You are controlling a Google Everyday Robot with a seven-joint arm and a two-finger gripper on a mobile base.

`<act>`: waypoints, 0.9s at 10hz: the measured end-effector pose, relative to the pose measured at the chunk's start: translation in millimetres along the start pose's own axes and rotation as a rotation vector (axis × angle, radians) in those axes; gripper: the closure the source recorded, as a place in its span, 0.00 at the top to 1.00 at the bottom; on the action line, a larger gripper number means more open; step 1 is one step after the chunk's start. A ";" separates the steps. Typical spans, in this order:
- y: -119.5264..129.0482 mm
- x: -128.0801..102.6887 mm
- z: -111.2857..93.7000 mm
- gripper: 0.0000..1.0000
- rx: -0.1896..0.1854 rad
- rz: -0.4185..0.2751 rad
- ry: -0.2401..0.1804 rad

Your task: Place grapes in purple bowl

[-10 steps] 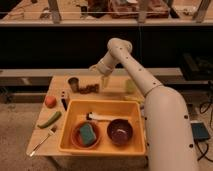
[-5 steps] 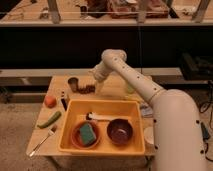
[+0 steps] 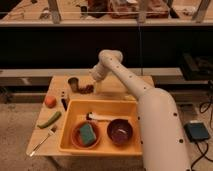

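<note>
The grapes, a small dark reddish bunch, lie on the wooden table just right of a metal cup. My gripper has come down from the bent white arm and hangs open right beside and slightly above the bunch's right end, holding nothing. The purple bowl stands empty in the front right of a yellow tub.
In the tub, an orange-brown bowl with a teal sponge sits left of the purple bowl, with a white-handled tool behind them. Left of the tub lie an orange fruit, a black pen, a green vegetable and a utensil.
The arm has swung left and down over the last second, bringing the gripper from above the table's back edge to the grapes beside the metal cup.
</note>
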 end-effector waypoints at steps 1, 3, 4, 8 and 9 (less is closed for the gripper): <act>0.7 5.8 11.4 0.80 -0.006 0.016 0.002; 1.1 9.9 29.4 0.80 -0.016 0.025 0.011; 1.2 9.3 37.0 0.80 -0.023 0.024 0.018; 2.7 11.9 68.3 0.80 -0.080 0.033 0.058; 4.3 13.8 72.2 0.76 -0.090 0.034 0.063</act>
